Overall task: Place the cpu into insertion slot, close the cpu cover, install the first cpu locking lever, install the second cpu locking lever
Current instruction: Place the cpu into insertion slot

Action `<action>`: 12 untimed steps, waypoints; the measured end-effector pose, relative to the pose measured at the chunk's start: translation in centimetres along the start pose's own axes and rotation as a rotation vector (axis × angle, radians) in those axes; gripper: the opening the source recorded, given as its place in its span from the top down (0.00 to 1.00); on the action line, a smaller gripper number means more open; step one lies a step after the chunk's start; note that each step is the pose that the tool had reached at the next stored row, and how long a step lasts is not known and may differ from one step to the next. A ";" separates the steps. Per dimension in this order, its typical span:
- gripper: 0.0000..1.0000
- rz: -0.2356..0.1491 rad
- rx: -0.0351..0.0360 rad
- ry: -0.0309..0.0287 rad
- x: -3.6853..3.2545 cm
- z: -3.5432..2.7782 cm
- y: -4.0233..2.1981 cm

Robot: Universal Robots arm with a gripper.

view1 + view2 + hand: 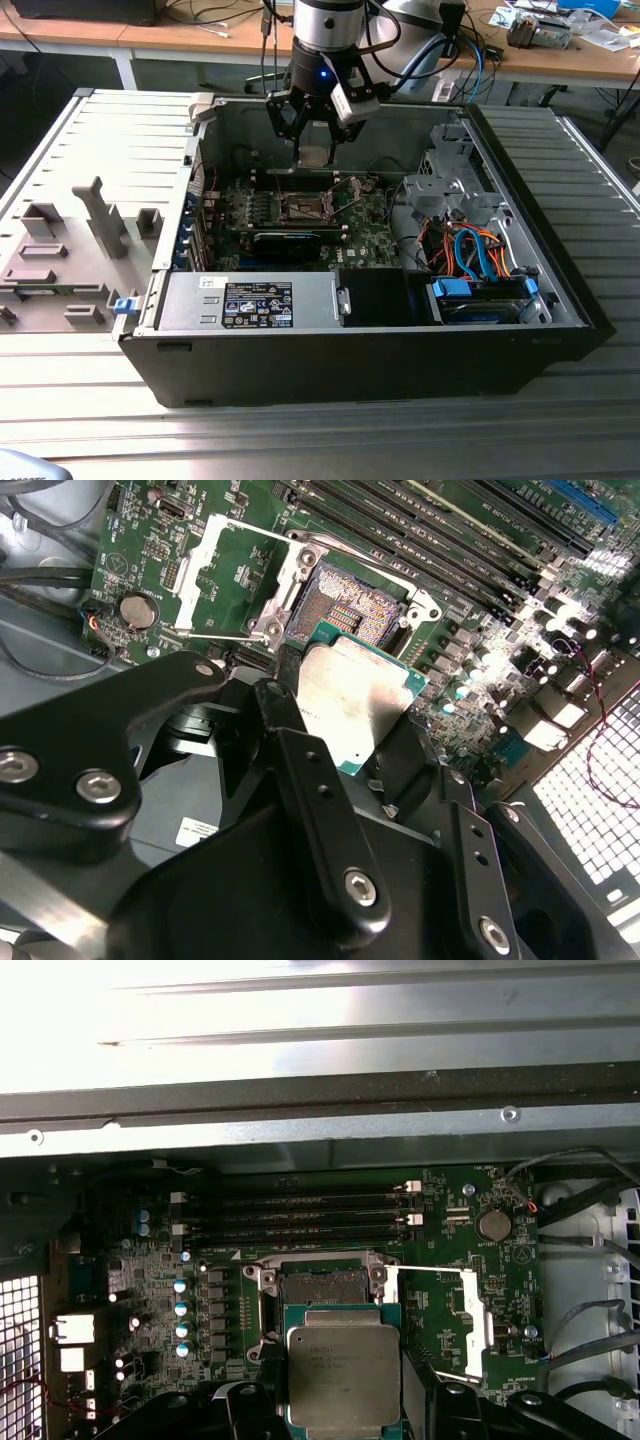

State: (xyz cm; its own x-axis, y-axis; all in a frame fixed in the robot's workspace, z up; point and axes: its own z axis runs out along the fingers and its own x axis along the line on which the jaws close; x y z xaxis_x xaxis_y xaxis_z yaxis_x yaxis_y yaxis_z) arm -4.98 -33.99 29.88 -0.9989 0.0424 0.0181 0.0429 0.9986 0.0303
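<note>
silvery cpu (343,1375) in pincer (345,1408) above insertion slot (322,1287)

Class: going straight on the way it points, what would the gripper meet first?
Probably the open insertion slot: the cpu held in the gripper would touch it first, though depth alignment is unclear.

The arm (325,20) ends in a stout round section of silvery-grey metal with a darker band; below it sits a black collar (318,80) with a small blue light (322,72) glowing on it; black cables (395,45) loop off the side; a pale block (357,100) is mounted beside the collar. The gripper (316,142) is matt black throughout, built of flat angular links; in the second wrist view its fingers (312,790) are long bars with rounded ends, pinned by round-headed silver screws (98,787).
</note>
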 end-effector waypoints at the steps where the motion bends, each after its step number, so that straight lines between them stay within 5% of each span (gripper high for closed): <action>1: 0.45 0.000 0.0000 0.0000 0.00 0.00 0.00; 12: 0.45 0.005 -0.0001 -0.0002 0.00 0.02 0.00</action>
State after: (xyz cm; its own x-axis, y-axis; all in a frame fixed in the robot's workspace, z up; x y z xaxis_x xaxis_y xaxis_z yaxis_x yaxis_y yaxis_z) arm -4.98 -33.99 29.86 -0.9987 0.0472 0.0181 0.0477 0.9984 0.0303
